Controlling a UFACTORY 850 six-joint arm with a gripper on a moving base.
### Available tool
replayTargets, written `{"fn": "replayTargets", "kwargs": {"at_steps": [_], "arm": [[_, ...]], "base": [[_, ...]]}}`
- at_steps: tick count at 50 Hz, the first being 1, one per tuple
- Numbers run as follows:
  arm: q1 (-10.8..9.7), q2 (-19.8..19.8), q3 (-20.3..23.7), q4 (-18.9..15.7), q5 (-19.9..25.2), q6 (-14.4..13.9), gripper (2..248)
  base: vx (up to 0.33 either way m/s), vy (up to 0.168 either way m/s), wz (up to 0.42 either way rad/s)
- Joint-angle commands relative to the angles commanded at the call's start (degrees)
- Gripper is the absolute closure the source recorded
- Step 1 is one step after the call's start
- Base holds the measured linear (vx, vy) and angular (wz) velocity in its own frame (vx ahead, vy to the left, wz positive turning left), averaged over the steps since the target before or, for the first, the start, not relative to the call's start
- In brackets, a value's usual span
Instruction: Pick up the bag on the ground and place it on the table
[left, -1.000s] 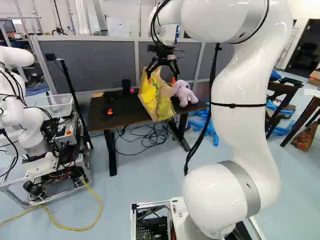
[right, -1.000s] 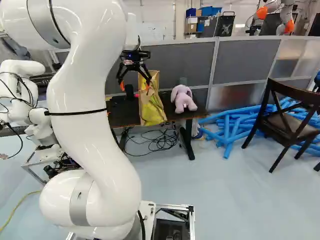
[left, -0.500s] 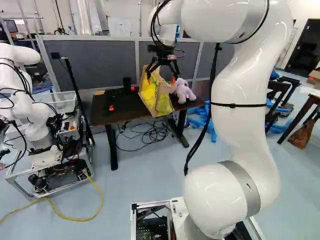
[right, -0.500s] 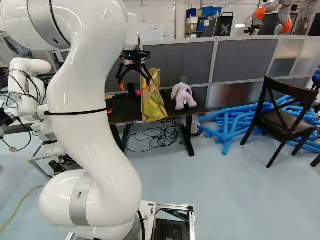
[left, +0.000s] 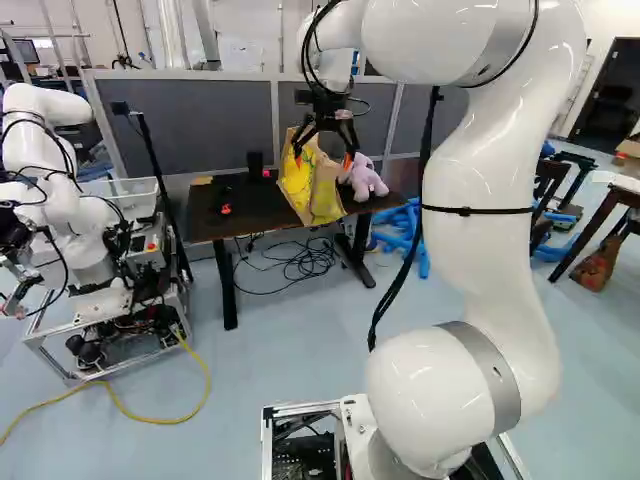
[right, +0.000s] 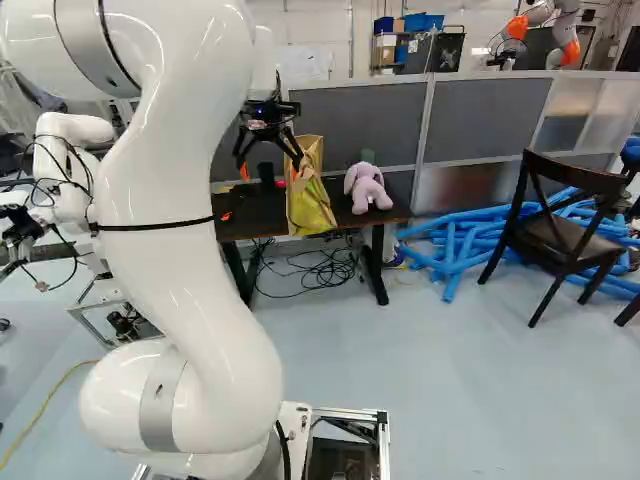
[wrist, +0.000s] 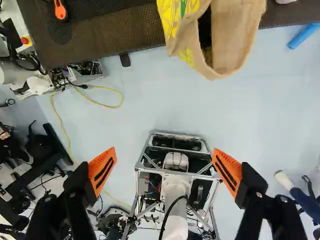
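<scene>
In the left base view my gripper (left: 322, 155) hangs by the upper part of the yellow and tan bag (left: 311, 192). It appears beside the bag's top in the right base view. The wrist view shows my gripper (wrist: 164, 165) wide open, nothing between its orange pads, and the bag (wrist: 232, 37) ahead of it with its mouth gaping. The bag leans at the front edge of the dark table (right: 262, 215), partly jutting past it; its base contact is unclear. Floor shows below the gripper.
A lilac plush toy (right: 368, 188) sits on the table right of the bag, small orange item (left: 225, 209) left. Another robot (left: 75, 220) stands left, yellow cable (left: 130, 414) before it. Blue tubes (right: 450, 245) and a dark chair (right: 565, 225) are right; a divider is behind.
The base has moved, shifting the whole scene, with the table's left end further right in the left base view. My arm holds its pose. The bag looks slightly more tilted.
</scene>
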Motion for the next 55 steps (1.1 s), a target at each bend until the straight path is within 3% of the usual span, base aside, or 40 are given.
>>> {"fn": "replayTargets", "kwargs": {"at_steps": [34, 55], "arm": [[0.0, 0.0, 0.1, 0.0, 0.1, 0.0, 3], [-0.1, 0.8, 1.8, -0.1, 2.5, 0.0, 3]], "base": [[-0.021, -0.001, 0.001], [0.0, 0.0, 0.0]]}}
